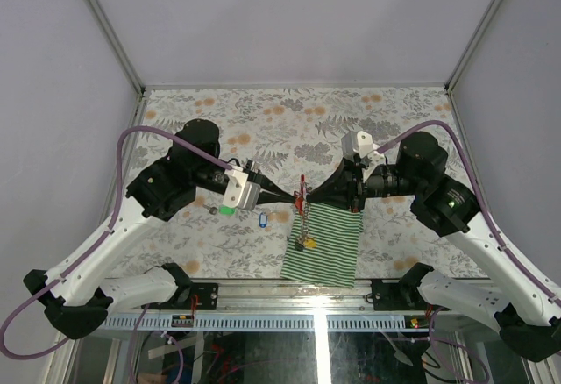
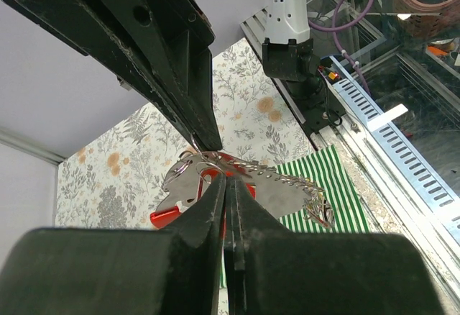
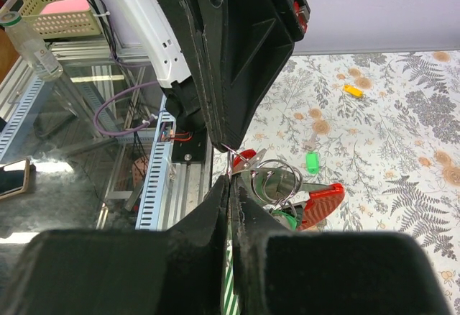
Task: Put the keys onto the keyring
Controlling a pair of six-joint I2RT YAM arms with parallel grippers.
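The keyring [image 1: 302,198], a red clip with a wire ring and a grey chain [image 1: 304,224], hangs above the striped cloth between both grippers. My left gripper [image 1: 292,197] [image 2: 228,180] is shut on the keyring at the red clip [image 2: 165,218]. From the other side, my right gripper [image 1: 313,198] [image 3: 230,180] is shut on the wire ring [image 3: 277,182]. Loose keys lie on the table: one with a blue tag [image 1: 260,220], one with a green tag [image 1: 226,210] [image 3: 312,160], one with a yellow tag [image 3: 352,90]. A small cluster [image 1: 307,243] dangles at the chain's end.
A green-and-white striped cloth [image 1: 329,248] lies on the floral table top [image 1: 289,121] under the chain, near the front rail [image 1: 289,292]. Both arms meet over the middle of the table. Grey walls enclose the sides and back.
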